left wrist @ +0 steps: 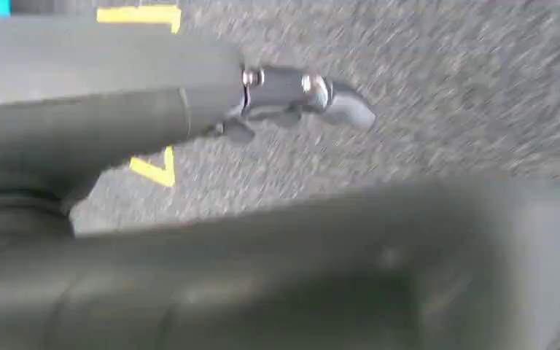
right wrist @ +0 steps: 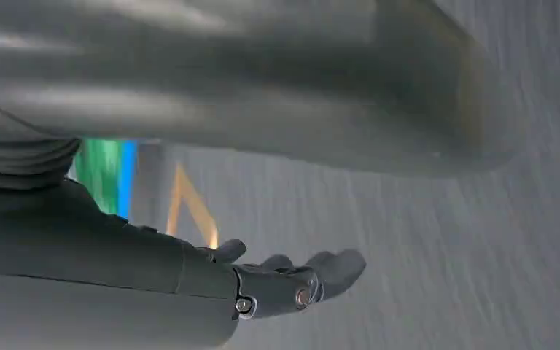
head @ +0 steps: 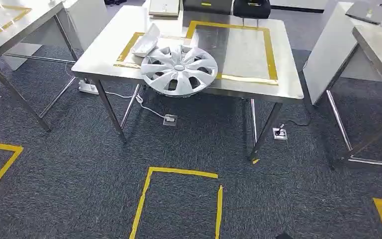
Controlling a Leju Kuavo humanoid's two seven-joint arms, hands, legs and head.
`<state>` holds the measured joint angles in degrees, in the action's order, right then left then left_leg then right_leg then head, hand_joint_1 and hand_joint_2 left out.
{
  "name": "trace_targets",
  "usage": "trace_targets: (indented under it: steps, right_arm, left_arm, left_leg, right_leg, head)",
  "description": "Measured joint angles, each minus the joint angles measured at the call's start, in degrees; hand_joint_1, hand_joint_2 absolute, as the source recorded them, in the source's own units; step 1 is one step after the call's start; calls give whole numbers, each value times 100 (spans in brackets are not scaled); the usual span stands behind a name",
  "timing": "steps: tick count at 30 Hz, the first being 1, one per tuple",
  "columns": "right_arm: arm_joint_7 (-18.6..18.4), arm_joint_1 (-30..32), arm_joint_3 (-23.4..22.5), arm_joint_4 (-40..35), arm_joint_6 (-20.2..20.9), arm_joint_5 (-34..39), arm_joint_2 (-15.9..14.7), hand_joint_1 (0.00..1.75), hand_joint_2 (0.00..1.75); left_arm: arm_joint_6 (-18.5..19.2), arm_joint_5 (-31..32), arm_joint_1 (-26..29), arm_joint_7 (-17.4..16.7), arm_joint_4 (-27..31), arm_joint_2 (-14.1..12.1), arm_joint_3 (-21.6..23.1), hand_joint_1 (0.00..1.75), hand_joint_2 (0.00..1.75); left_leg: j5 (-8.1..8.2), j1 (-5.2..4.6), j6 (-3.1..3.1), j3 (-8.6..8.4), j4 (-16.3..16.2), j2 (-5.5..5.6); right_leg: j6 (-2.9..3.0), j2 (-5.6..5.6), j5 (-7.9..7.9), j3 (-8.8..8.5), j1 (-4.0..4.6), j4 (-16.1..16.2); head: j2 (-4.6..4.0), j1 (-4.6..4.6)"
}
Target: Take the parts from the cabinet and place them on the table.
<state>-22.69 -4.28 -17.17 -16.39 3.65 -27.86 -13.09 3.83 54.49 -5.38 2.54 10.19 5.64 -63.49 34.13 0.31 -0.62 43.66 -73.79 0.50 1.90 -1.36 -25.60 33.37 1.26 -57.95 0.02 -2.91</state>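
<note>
Your left hand (left wrist: 292,98) hangs over carpet, fingers (left wrist: 346,109) loosely extended, holding nothing; your right hand (right wrist: 284,281) likewise, fingers (right wrist: 335,266) apart and empty, probably freed for the next fetch; the wheel cover (head: 179,68) lies at the bench (head: 283,87) front edge, overhanging; a white part (head: 146,41) sits just behind the cover.

Silver hubcap (head: 179,69) overhangs table (head: 283,89) edge, white part (head: 146,41) apparently behind.

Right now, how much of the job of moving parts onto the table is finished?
Done: a silver spoked wheel cover and a white curved panel lie on the steel table. In hand: nothing; the left hand and right hand hang over carpet. Remaining parts cannot be judged.
</note>
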Motion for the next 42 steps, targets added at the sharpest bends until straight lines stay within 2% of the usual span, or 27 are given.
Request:
trace_targets:
  steps: [1,3,5,6,7,8,11,14,15,16,18,20,21,22,23,24,26,27,28,30,31,33,35,36,37,38,42]
  right_arm:
    - [-24,59,-177,68,0,52,146,0,0]
    - [-48,140,-430,179,-13,104,354,0,0]
    - [-85,161,-627,258,-4,155,467,0,0]
    - [-138,145,-721,280,37,247,493,0,0]
    - [-225,146,-854,295,83,396,539,0,0]
    - [-287,163,-953,319,96,489,585,0,0]
    - [-387,259,-1384,421,44,797,888,0,0]
    - [-228,373,-1636,470,41,854,1104,0,0]
    - [-107,383,-1676,478,46,850,1156,0,0]
    - [14,378,-1715,483,48,839,1182,0,0]
    - [219,361,-1763,483,83,740,1184,0,0]
    - [335,352,-1763,483,116,657,1184,0,0]
    - [411,335,-1763,481,116,631,1171,0,0]
    - [479,303,-1763,481,114,607,1145,0,0]
    - [540,287,-1763,481,114,583,1149,0,0]
    - [547,281,-1763,483,109,541,1151,0,175]
    - [483,272,-1761,487,122,430,1153,0,175]
    - [468,264,-1759,489,122,389,1169,0,175]
    - [468,268,-1756,489,120,364,1169,0,175]
    - [470,302,-1752,489,96,277,1173,0,175]
    - [427,308,-1746,494,83,229,1175,0,175]
    - [311,307,-1732,507,72,181,1188,0,175]
    - [293,309,-1732,516,87,163,1195,0,175]
    - [293,302,-1730,513,98,174,1199,0,175]
    - [304,300,-1697,502,100,236,1186,0,175]
    - [321,298,-1640,500,100,293,1188,0,175]
    - [486,334,-1382,463,79,529,1188,0,175]
  left_arm:
    - [-4,-4,12,-4,2,-22,-2,0,0]
    - [-4,-7,17,-13,4,-46,-2,0,0]
    - [-7,-11,4,-17,11,-68,-4,0,0]
    - [-18,-13,-29,-35,13,-61,-4,0,0]
    - [-44,5,-48,-92,18,-52,-4,0,0]
    - [-57,31,-35,-125,15,-48,-4,0,0]
    - [-107,199,11,-323,15,-79,0,0,0]
    - [-131,251,20,-328,35,-120,0,0,0]
    - [-142,254,29,-284,35,-129,0,0,0]
    - [-146,254,34,-218,35,-131,0,0,0]
    - [-125,254,40,1,35,-133,0,0,0]
    - [-120,254,19,223,35,-129,0,0,0]
    - [-120,254,-7,269,33,-113,0,0,0]
    - [-129,254,-21,282,33,-85,2,0,0]
    - [-151,254,-54,273,33,-79,2,0,0]
    - [-166,254,-66,236,33,-77,2,0,0]
    - [-190,232,-72,201,33,-66,2,0,0]
    - [-190,201,-53,207,33,-74,2,0,175]
    - [-190,182,-25,230,31,-70,2,0,175]
    - [-186,129,22,180,24,-68,0,0,175]
    - [-262,125,35,32,24,-72,-2,0,175]
    - [-457,125,59,-315,24,-72,-9,0,175]
    - [-586,125,88,-494,26,-74,-22,0,175]
    - [-623,127,95,-553,26,-72,-35,0,175]
    - [-645,122,113,-614,20,-52,-17,0,175]
    - [-667,61,158,-645,24,-61,51,0,175]
    - [-671,-372,313,-664,44,-74,427,0,175]
  left_leg:
    - [86,9,-49,13,-332,-9]
    - [-224,39,-114,-306,-317,-12]
    - [-394,96,-182,-1020,386,-10]
    - [-116,152,-252,-1511,941,14]
    - [-14,97,-107,-1669,1180,111]
    - [-34,115,-31,-1554,1242,118]
    - [-171,91,143,-1424,1227,27]
    - [-413,72,224,-1149,1232,-6]
    - [-493,60,220,-1048,1223,-8]
    - [-564,44,210,-965,1215,-22]
    - [-710,30,201,-760,1192,-50]
    - [-826,22,182,-636,1188,-51]
    - [-877,45,175,-613,1190,-49]
    - [-930,22,128,-580,1188,-47]
    - [-1005,53,86,-589,1239,-57]
    - [-1061,75,50,-589,1284,-55]
    - [-1162,41,-30,-576,1368,-53]
    - [-1041,61,-42,-545,1305,-41]
    - [-723,47,-63,-492,1153,-37]
    - [-71,71,-128,-320,434,-40]
    - [53,77,-159,-249,43,-41]
    - [-197,86,-204,-350,-169,-42]
    - [-511,115,-251,-936,565,-50]
    - [-495,152,-294,-1316,1153,-61]
    - [-311,96,-298,-1516,1412,-43]
    - [-339,101,-169,-1443,1375,-25]
    - [-354,111,71,-1364,1397,-49]
  right_leg:
    - [-14,1,75,105,-7,-8]
    - [-54,-1,217,303,-43,-34]
    - [-123,3,320,490,-89,-106]
    - [-175,15,367,541,-71,-180]
    - [-204,33,408,611,-80,-235]
    - [-232,50,456,610,-58,-234]
    - [-300,102,582,679,-116,-171]
    - [-375,107,-607,941,-155,-1048]
    - [-374,107,-899,1019,-157,-1497]
    - [-363,108,-1015,1037,-153,-1839]
    - [-320,116,-750,749,-136,-1929]
    - [-198,130,-467,-11,-70,-1122]
    - [-101,156,-550,-450,-27,-569]
    - [-43,150,-764,-684,-8,-110]
    - [-113,141,-715,-654,10,-96]
    - [-79,143,-691,-639,34,-45]
    - [-10,132,-565,-600,-21,88]
    - [-22,92,-460,-570,-46,139]
    - [31,105,-409,-515,-61,153]
    - [26,86,-291,-367,-76,149]
    - [10,74,-232,-291,-80,143]
    - [-55,55,-134,-157,-111,115]
    - [-118,44,-89,-66,-172,48]
    - [-152,29,-82,-25,-185,-16]
    - [-196,22,-84,47,-158,-69]
    - [-227,29,-59,48,-136,-98]
    - [-326,65,-80,68,-165,-177]
  head:
    - [0,9]
    - [0,11]
    - [0,9]
    - [0,15]
    - [0,-1]
    - [0,-57]
    - [0,-37]
    - [0,-70]
    - [0,-72]
    - [0,-74]
    - [0,-74]
    - [0,-81]
    - [0,-85]
    - [0,-85]
    - [0,-81]
    - [0,-109]
    - [0,-116]
    - [0,-120]
    - [0,-96]
    - [0,-89]
    - [0,-92]
    - [0,-92]
    - [0,-94]
    - [0,-87]
    - [0,-57]
    - [0,-70]
    - [0,-96]
